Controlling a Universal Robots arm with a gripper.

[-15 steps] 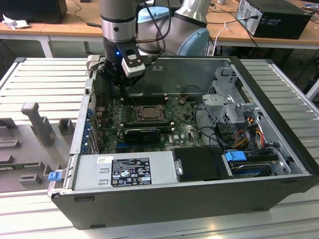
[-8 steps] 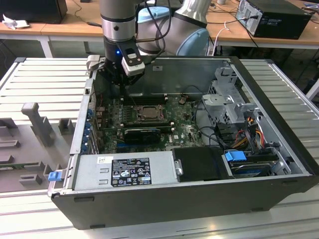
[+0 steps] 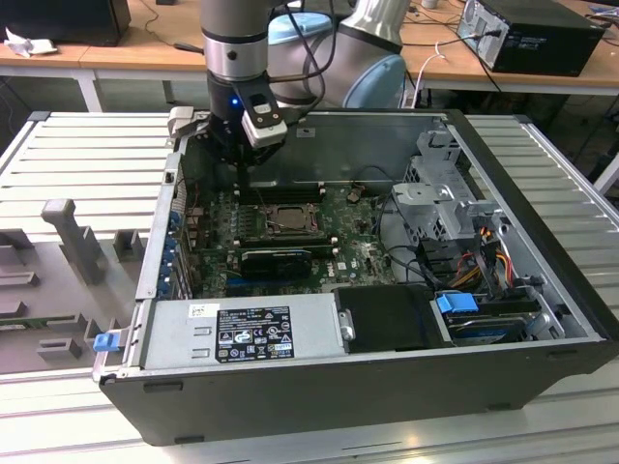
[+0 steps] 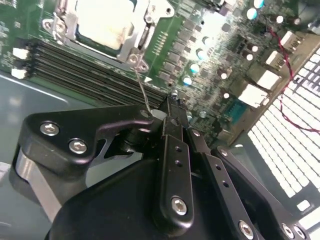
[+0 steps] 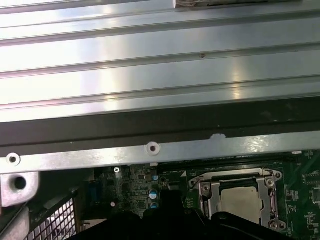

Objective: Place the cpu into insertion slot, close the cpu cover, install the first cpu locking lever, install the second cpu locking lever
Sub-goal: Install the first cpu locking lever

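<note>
Where the arm reaches down into the open black computer case [image 3: 387,387], the gripper [image 4: 160,116] sits over the green motherboard [image 4: 167,47], just beside the socket. Its matte black fingers [image 4: 172,135] are closed together with no gap showing. The free end of one locking lever [image 4: 142,87] — a thin, bright wire rod — runs from the socket's corner straight to their tips. Whether the rod is pinched or merely touched, I cannot tell.

The cpu [image 4: 107,22], a flat square with a dull pale metal top, lies in the insertion slot [image 5: 196,181]. The cpu cover [image 4: 67,27], a thin stamped metal frame, lies flat around it, and the chip shows through its window. Long black memory slots [image 4: 85,67] run alongside the socket and end in two white clips [image 4: 19,53]. Small round capacitors [image 4: 200,54] with shiny tops dot the board.

In the exterior view the case rests on a ribbed aluminium table [image 3: 87,155]. One grey sheet-metal power supply [image 3: 242,333] sits along the near wall, and two blue plastic tabs [image 3: 456,303] stand out against the grey.
</note>
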